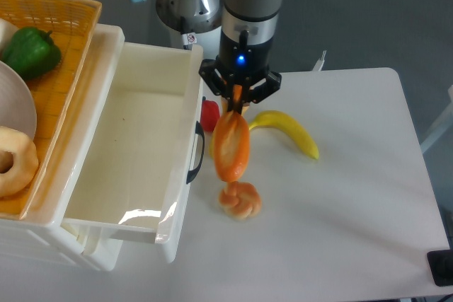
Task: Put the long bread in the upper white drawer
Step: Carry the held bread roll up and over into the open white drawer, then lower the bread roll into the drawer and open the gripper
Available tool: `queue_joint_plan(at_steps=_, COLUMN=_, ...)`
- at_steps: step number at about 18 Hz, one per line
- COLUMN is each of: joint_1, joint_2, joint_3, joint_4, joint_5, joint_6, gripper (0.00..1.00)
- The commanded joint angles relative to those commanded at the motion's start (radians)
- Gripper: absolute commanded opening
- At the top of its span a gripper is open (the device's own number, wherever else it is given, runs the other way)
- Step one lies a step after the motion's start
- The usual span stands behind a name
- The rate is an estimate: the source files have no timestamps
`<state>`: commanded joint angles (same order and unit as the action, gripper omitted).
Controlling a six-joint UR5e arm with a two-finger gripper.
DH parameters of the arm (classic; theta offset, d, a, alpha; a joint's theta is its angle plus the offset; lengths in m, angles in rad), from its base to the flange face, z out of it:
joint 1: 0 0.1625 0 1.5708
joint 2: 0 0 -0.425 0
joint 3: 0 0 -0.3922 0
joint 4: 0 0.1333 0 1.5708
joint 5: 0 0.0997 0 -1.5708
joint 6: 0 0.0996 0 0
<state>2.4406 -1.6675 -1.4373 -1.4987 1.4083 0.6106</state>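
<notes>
The long bread (231, 147), a glossy orange-brown loaf with a paler strip, hangs end-down in the air from my gripper (236, 104), which is shut on its top end. It hangs just right of the upper white drawer (127, 160), close to the drawer's dark handle (197, 153). The drawer is pulled open and nothing lies inside it.
A knotted bun (240, 200) lies on the white table under the loaf. A banana (287, 131) lies to the right, a red pepper (209, 114) and a mostly hidden yellow pepper behind the loaf. A yellow basket (60, 54) at left holds a green pepper (30, 52) and a doughnut (14, 160).
</notes>
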Motion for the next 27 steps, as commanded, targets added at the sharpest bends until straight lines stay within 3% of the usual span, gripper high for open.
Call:
queue_joint_plan(at_steps=12, joint_1=-0.038, joint_2=0.043, joint_3=0.002, joint_4=-0.012, joint_5=-0.112, joint_6=-0.041, gripper=0.07)
queue_joint_plan(at_steps=27, joint_1=-0.104, joint_2=0.038, joint_3=-0.032, joint_4=-0.014, joint_5=-0.108, joint_6=-0.098, gripper=0.15)
